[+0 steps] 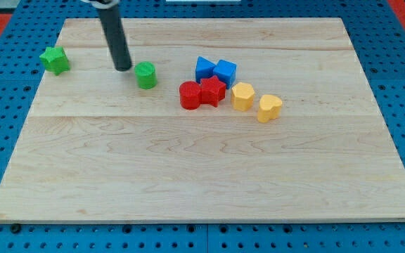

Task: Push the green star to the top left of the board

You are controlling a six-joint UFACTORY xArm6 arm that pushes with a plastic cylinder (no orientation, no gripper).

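Camera view shows the dark rod leaning slightly, my tip [123, 67] resting on the desk [188, 169] just left of the green cylinder [145, 74], grasping nothing. The green star [54, 60] sits apart near the view's upper left edge.

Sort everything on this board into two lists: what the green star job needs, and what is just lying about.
Job:
- green star, near the board's left edge
- my tip, between the star and the green cylinder
- board

Lying about:
- green cylinder, just right of my tip
- two blue blocks
- red cylinder and red star
- two yellow blocks
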